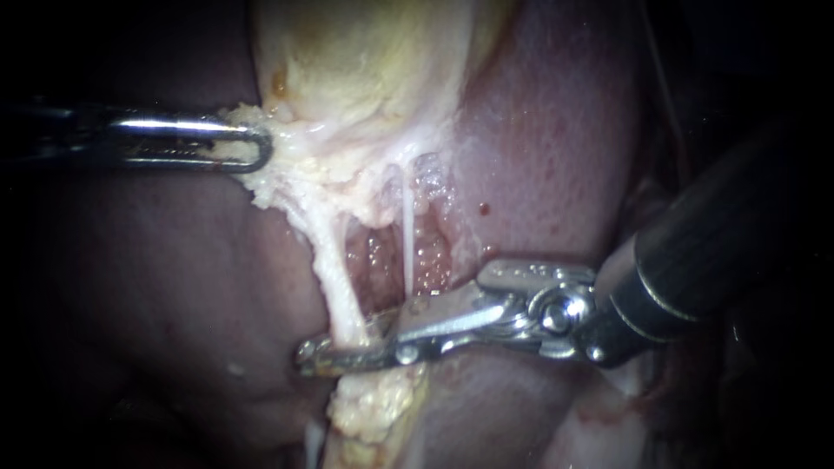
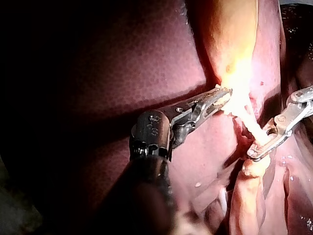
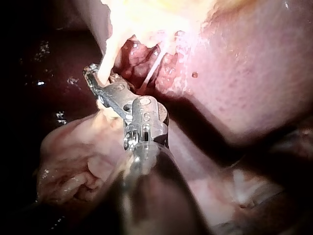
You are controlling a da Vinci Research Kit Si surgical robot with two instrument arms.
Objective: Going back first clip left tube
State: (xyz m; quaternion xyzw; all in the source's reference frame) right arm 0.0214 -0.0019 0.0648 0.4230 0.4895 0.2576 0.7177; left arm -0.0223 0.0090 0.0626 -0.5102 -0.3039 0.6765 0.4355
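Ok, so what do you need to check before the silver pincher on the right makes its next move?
1. Left instrument holding the gallbladder up: ok, jaws shut on its edge.
2. Left tube stretched and easy to see: ok.
3. Right instrument free to back away: not ok, both jaws touch the left tube.
4. Clip seated on the left tube: cannot tell, the jaws cover that spot.
5. Thin right tube clear of the jaws: ok.

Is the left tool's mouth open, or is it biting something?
Shut on the gallbladder. The left instrument has its jaws pinching the pale edge from both sides, and no gap shows between them.
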